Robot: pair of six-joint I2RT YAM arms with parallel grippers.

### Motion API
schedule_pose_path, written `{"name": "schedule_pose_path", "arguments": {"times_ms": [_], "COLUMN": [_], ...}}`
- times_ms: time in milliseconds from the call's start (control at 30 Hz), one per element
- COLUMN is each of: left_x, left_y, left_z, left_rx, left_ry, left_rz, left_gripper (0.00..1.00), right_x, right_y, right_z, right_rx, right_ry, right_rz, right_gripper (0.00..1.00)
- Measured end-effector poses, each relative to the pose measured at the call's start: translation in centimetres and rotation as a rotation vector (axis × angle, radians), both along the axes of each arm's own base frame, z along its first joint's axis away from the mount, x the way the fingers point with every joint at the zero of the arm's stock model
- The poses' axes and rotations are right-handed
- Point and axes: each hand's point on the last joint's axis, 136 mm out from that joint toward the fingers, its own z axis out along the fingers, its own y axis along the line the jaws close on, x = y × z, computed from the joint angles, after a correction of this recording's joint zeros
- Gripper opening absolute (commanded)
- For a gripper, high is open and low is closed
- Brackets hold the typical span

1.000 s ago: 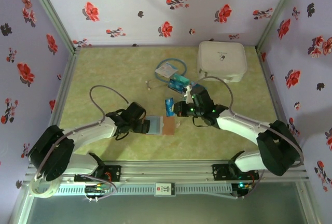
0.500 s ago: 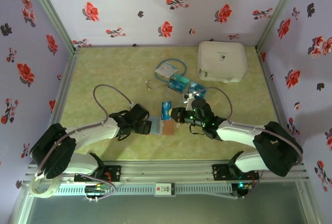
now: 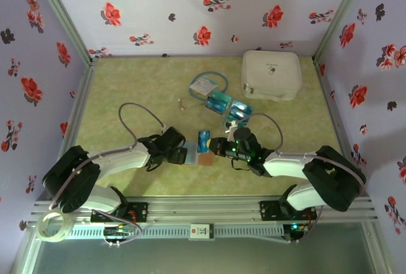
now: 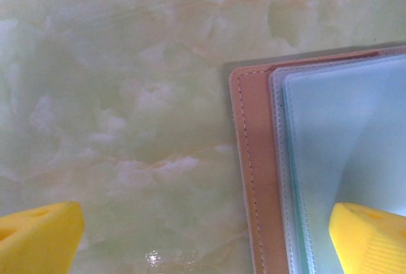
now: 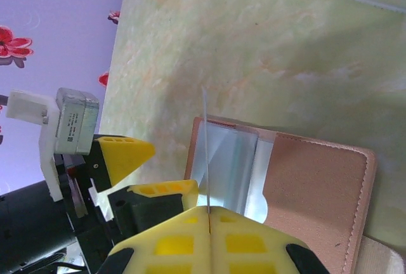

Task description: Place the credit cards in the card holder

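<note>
The card holder (image 3: 204, 157) lies open on the table, a brown wallet with clear sleeves (image 4: 342, 134) inside. My left gripper (image 3: 183, 155) is open at its left edge: one yellow finger (image 4: 368, 239) rests over the sleeves and the other is on the bare table. My right gripper (image 3: 214, 145) is shut on a teal credit card (image 3: 203, 139). The right wrist view shows that card edge-on (image 5: 205, 147), upright over the holder's sleeves (image 5: 231, 166). More credit cards (image 3: 220, 101) lie farther back on the table.
A large white zip case (image 3: 271, 74) stands at the back right. A pale blue packet with looped tubing (image 3: 203, 85) lies behind the cards. Flowered walls close in the table on three sides.
My right gripper has carried the card nearer, from behind the holder to just over it. My left gripper has barely moved at the holder's edge.
</note>
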Motion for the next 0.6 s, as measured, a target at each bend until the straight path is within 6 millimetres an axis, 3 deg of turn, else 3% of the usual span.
{"name": "schedule_pose_path", "arguments": {"times_ms": [600], "left_x": [0.1], "left_y": [0.7], "left_z": [0.4], "left_rx": [0.019], "left_ry": [-0.02], "left_rz": [0.026], "left_gripper": [1.0], "right_x": [-0.3], "right_y": [1.8], "right_z": [-2.6], "right_rx": [0.025], "right_ry": [0.046], "right_rz": [0.028], "right_gripper": [0.0]}}
